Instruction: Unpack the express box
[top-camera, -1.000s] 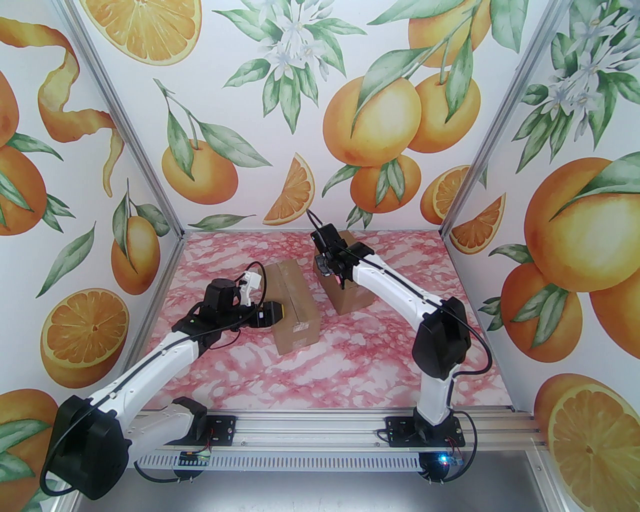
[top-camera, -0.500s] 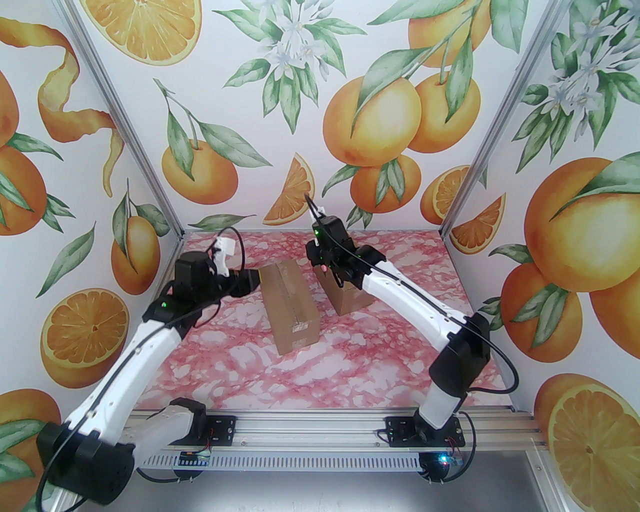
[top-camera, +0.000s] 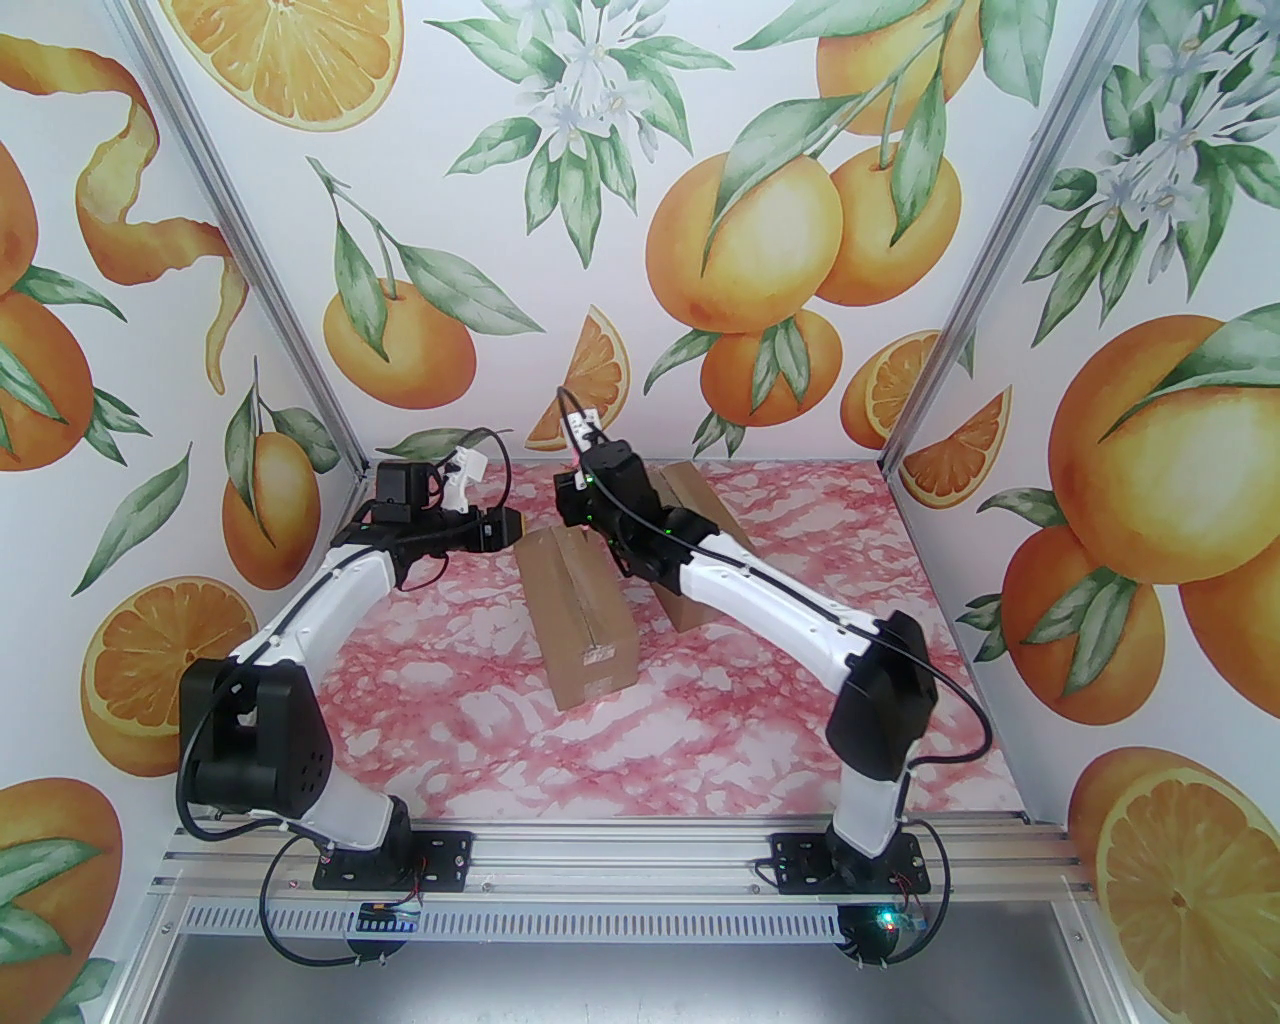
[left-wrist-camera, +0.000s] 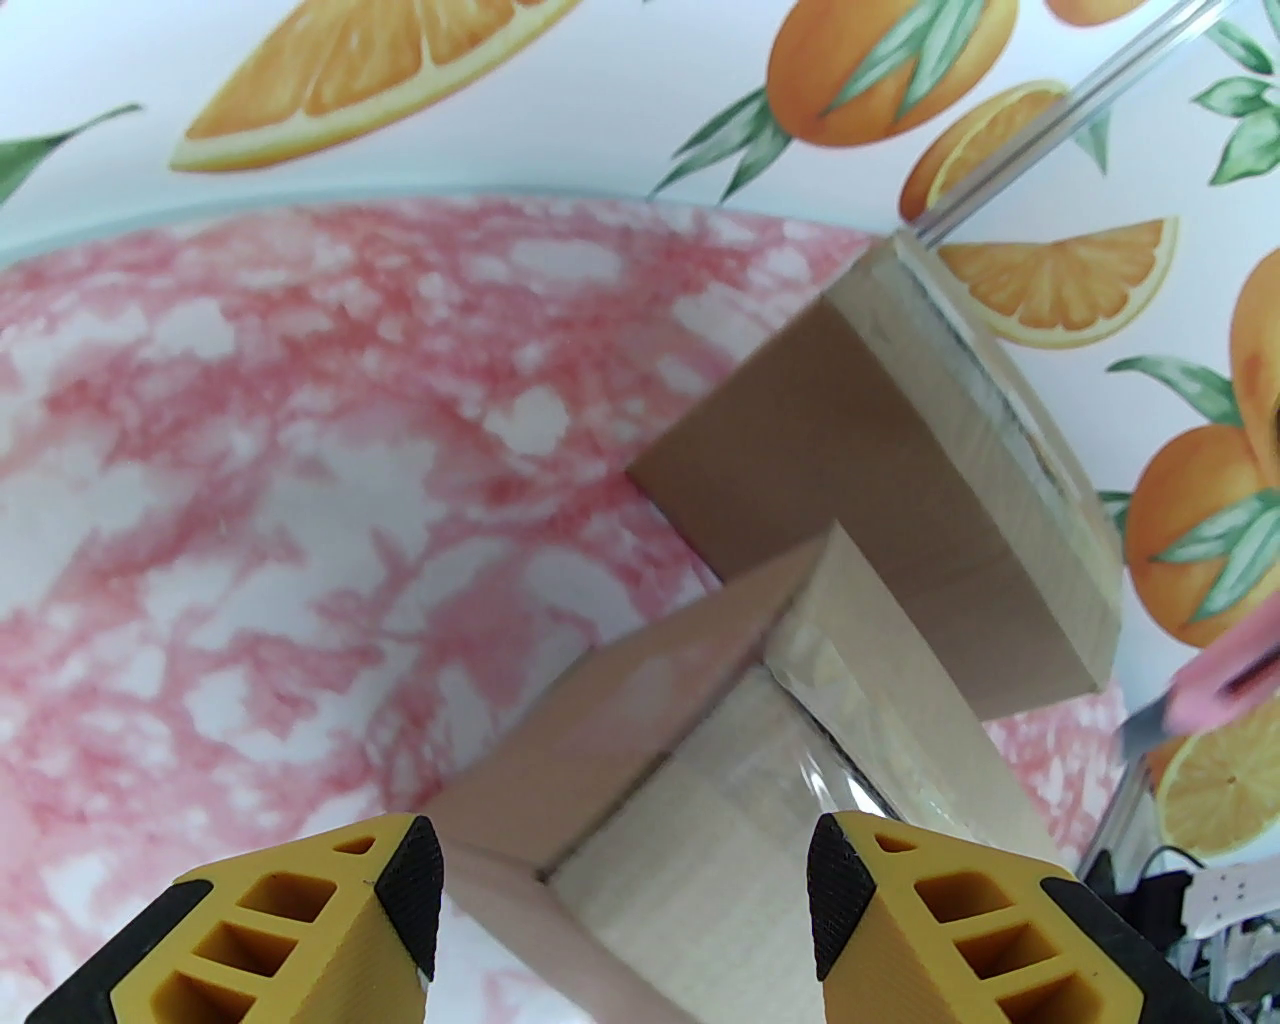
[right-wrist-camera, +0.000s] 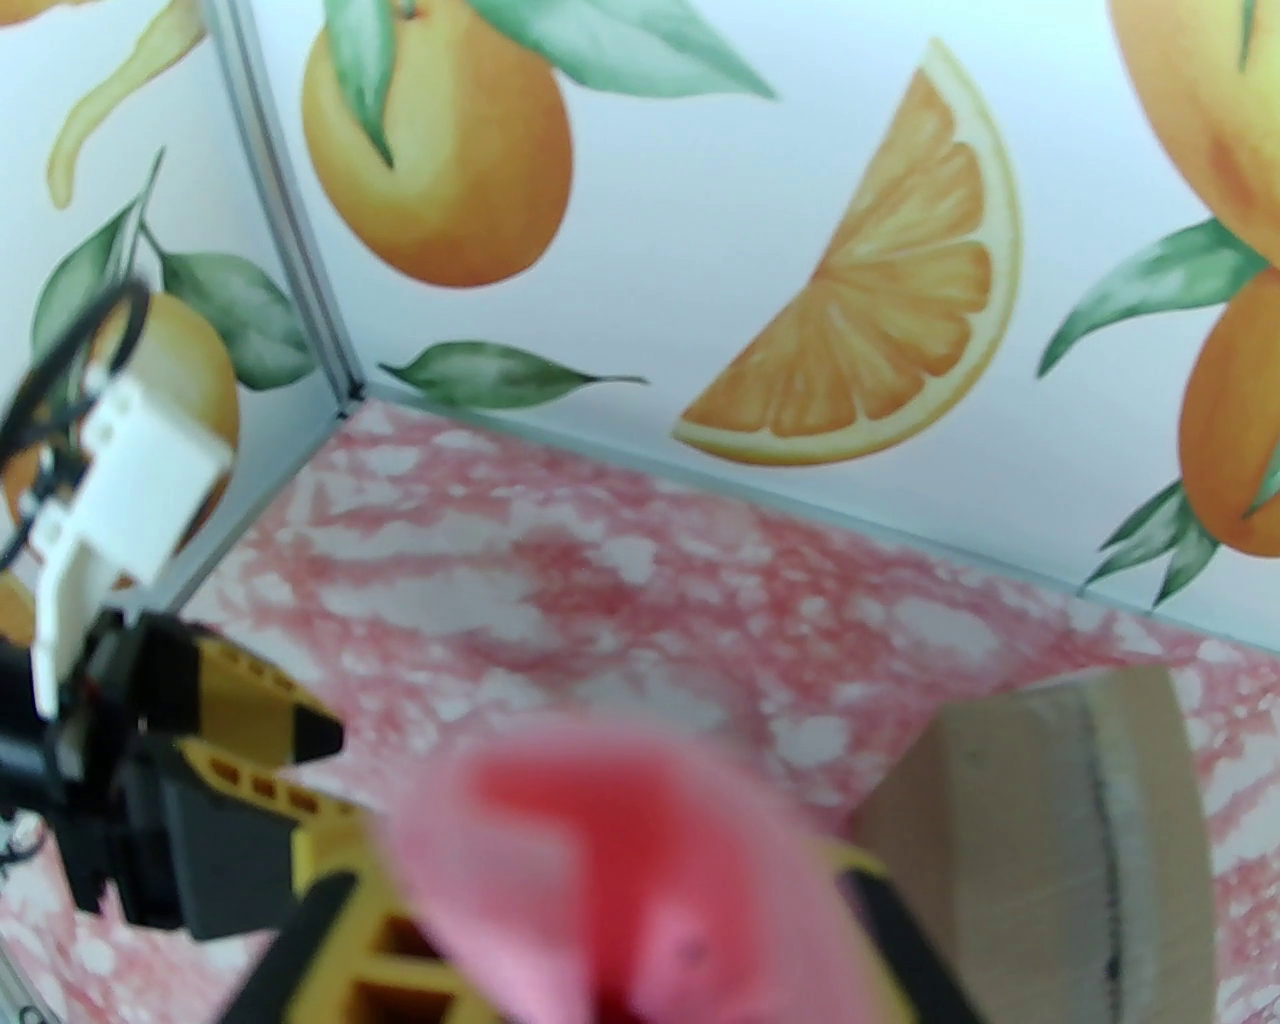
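step: slit tape (left-wrist-camera: 880, 700) | box (top-camera: 580, 615) sat mid-table, taped shut | left gripper (left-wrist-camera: 625, 880) jaws apart astride its far end, grip unclear | right gripper (right-wrist-camera: 610, 890) clamped pink cutter (right-wrist-camera: 620, 850) | needed: box steadied, blade run shallow along tape, clear of left gripper

A long cardboard box (top-camera: 585, 625) and a second box (top-camera: 688, 490) lie close together on the pink-marbled table (top-camera: 480, 720).

Left tool (top-camera: 514, 527) sits beside the nearer box (top-camera: 585, 625)
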